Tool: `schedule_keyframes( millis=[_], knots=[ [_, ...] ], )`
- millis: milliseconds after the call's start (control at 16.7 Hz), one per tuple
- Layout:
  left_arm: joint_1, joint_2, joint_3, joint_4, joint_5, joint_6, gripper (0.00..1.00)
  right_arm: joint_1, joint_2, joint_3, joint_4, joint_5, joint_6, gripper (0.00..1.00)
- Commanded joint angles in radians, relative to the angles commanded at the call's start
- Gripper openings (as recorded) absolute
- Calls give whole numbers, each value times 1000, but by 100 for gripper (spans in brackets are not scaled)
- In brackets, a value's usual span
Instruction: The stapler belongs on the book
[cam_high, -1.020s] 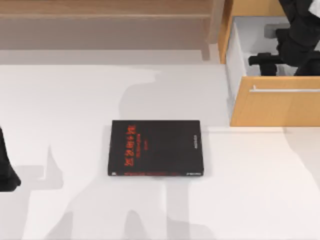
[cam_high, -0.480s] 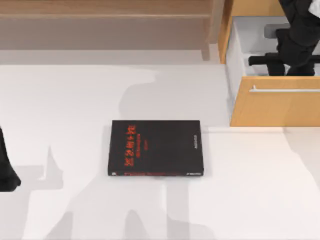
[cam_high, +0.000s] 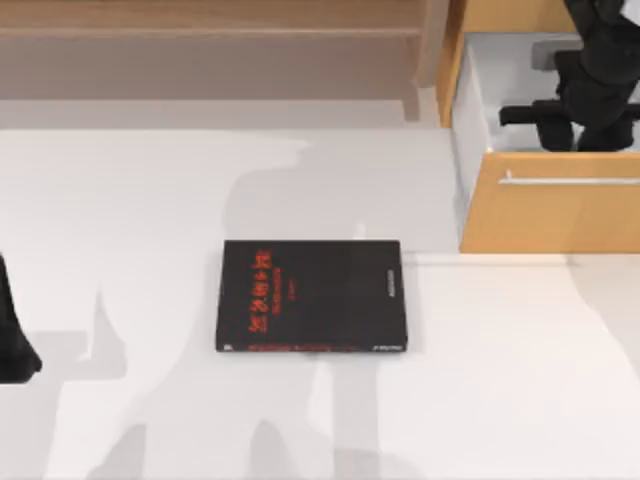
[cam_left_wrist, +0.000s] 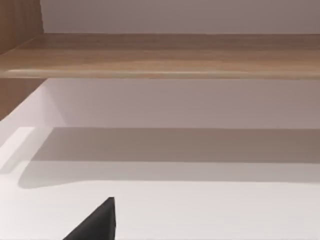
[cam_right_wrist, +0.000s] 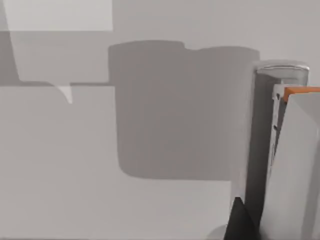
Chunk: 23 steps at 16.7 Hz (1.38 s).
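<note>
The book (cam_high: 312, 297) lies flat mid-table, red lettering unreadable — right gripper (cam_high: 590, 95) inside the open drawer (cam_high: 550, 200) far right, grip state untellable; left arm (cam_high: 15, 340) parked left.

The top camera looks down at a slant on the table (cam_high: 150, 200), the left wrist camera skims low across it toward a wooden shelf (cam_left_wrist: 160, 55), and the right wrist camera sits close inside the open drawer (cam_high: 545, 205).
</note>
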<state>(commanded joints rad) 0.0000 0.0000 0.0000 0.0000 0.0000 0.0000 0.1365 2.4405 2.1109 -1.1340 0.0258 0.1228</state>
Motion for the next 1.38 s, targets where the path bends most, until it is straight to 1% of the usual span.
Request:
schedule_keyframes(
  millis=[180,360,540,720,900,1080,1380],
  knots=[
    [0,0,0,0,0,0,100,15,-71,0,-55,53,29,0],
    [0,0,0,0,0,0,100,56,-150,38,-101,133,111,0],
    [0,0,0,0,0,0,100,148,-208,98,-141,205,235,0],
    [0,0,0,0,0,0,100,277,-229,147,-176,243,371,0],
    [0,0,0,0,0,0,100,412,-206,169,-199,241,493,0],
    [0,0,0,0,0,0,100,524,-144,167,-211,204,585,0],
    [0,0,0,0,0,0,100,621,-35,151,-207,105,664,0]
  ],
)
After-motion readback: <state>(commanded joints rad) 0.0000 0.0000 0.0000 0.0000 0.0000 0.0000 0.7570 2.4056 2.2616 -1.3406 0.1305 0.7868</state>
